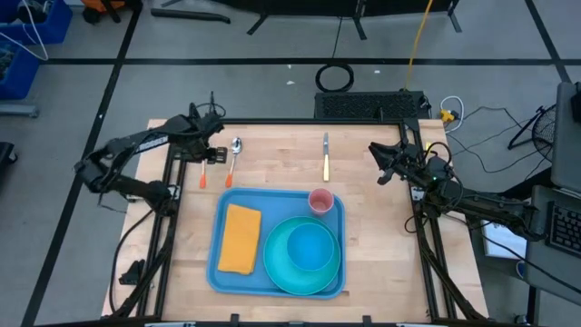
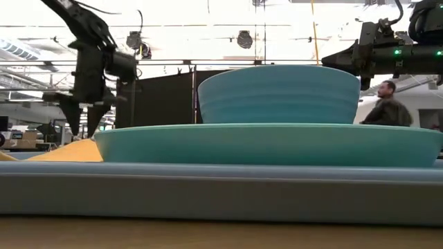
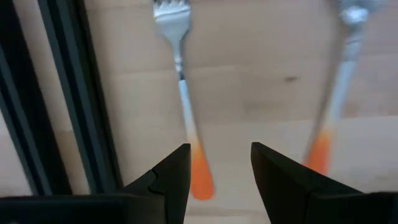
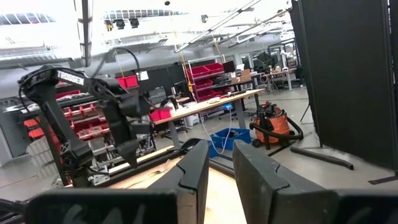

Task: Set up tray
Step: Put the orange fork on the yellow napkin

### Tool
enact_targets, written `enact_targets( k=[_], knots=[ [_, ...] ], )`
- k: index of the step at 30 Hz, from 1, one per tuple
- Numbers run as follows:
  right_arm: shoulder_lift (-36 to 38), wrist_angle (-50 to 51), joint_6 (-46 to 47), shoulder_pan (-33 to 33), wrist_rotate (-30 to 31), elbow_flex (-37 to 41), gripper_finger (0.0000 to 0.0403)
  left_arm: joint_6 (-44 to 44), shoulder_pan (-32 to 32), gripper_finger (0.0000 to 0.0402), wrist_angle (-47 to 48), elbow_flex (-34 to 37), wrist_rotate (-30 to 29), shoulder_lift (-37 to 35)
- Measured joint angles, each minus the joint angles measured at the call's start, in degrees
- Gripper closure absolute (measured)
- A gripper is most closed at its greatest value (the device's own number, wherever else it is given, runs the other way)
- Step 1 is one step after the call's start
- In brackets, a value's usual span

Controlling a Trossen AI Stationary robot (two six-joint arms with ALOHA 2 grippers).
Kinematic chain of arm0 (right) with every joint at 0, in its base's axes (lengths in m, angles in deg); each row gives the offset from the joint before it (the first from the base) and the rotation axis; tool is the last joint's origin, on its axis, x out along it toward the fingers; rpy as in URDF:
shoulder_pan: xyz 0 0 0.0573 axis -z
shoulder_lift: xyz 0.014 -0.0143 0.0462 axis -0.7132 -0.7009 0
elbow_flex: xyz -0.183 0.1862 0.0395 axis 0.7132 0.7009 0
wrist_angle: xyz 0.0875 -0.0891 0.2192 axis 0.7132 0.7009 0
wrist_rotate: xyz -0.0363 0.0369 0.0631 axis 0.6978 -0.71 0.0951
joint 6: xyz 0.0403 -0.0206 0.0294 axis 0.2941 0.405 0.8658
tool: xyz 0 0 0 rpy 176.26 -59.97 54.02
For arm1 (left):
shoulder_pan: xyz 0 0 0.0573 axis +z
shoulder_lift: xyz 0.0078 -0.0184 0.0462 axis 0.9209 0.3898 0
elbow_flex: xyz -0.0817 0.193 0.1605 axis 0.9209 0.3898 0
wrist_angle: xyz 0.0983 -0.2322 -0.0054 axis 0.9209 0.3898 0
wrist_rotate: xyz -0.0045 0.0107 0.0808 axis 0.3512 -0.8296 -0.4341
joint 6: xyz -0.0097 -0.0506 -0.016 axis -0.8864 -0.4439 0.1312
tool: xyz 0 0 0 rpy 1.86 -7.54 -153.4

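Observation:
The blue tray (image 1: 218,272) lies on the near middle of the table. It carries an orange napkin (image 1: 240,238), a turquoise plate (image 1: 281,272) with a bowl (image 1: 310,245) on it, and a pink cup (image 1: 320,201). Beyond the tray lie an orange-handled fork (image 1: 202,171), a spoon (image 1: 233,156) and a yellow-handled knife (image 1: 326,156). My left gripper (image 3: 221,158) is open and points down over the fork's orange handle (image 3: 200,177), which shows beside one finger without touching it. My right gripper (image 4: 221,165) is open and waits at the table's right edge (image 1: 381,163), raised.
Black frame rails (image 1: 168,209) run along the table's left and right edges, and the left rail (image 3: 81,93) is close beside the fork. Bare wood lies between the spoon and the knife. A person (image 2: 387,104) shows in the room behind.

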Motion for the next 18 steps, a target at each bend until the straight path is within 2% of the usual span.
enact_targets(
  k=[8,18],
  knots=[
    [0.0,0.0,0.1,0.0,-0.1,0.0,0.0339,0.8,2.2,0.0229,0.0,0.0,-3.2,8.6],
    [0.0,0.0,0.1,0.0,-0.2,0.0,0.0339,1.0,5.0,0.0229,-2.0,0.0,-7.1,11.2]
  ],
)
